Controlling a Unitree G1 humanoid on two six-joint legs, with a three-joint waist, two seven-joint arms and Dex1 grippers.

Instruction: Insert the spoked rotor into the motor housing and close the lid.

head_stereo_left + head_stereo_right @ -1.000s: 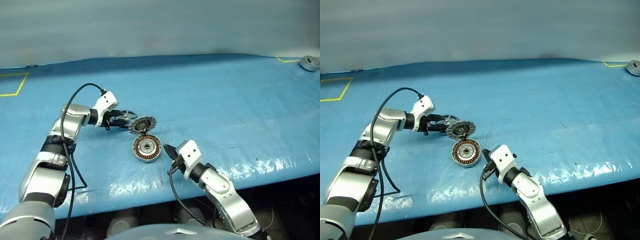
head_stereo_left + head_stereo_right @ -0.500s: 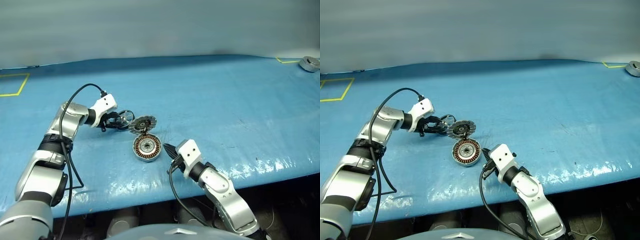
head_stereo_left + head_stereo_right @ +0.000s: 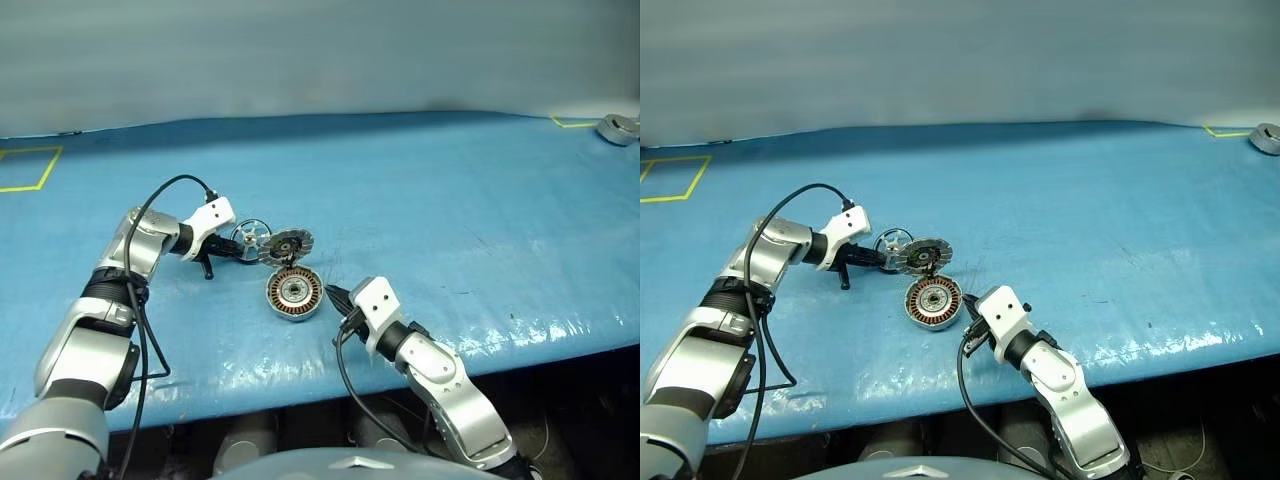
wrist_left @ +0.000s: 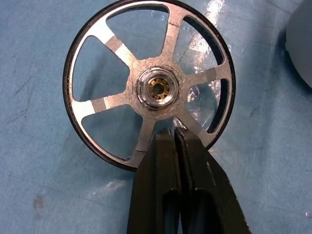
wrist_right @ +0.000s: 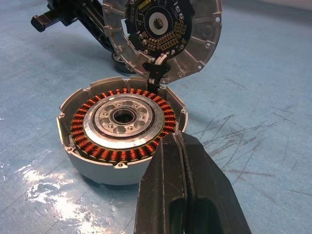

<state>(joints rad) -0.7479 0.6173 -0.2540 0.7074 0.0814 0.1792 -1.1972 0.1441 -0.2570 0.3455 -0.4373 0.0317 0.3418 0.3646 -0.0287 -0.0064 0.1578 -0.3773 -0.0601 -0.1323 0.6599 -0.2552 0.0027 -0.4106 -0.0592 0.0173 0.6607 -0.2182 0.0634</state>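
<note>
Left wrist view — shut left gripper [image 4: 174, 132] on spoked rotor [image 4: 150, 83]

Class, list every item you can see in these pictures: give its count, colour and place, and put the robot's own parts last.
Spoked rotor: one, black rim, silver spokes and hub, tilted up on its edge on the blue surface, beside the raised lid on the robot's left.
Motor housing: one, silver-grey with copper-brown windings, open, in front of the right gripper.
Lid: one, silver-grey with a dark centre, standing up at the housing's far edge.
Blue surface: one, covering the table.
Yellow tape marks: two, at the far left and far right corners.
Round grey metal part: one, far right corner.
Left gripper: one, black fingers shut, tips over the rotor's spokes near the hub.
Right gripper: one, black fingers shut, at the housing's right side.
</note>
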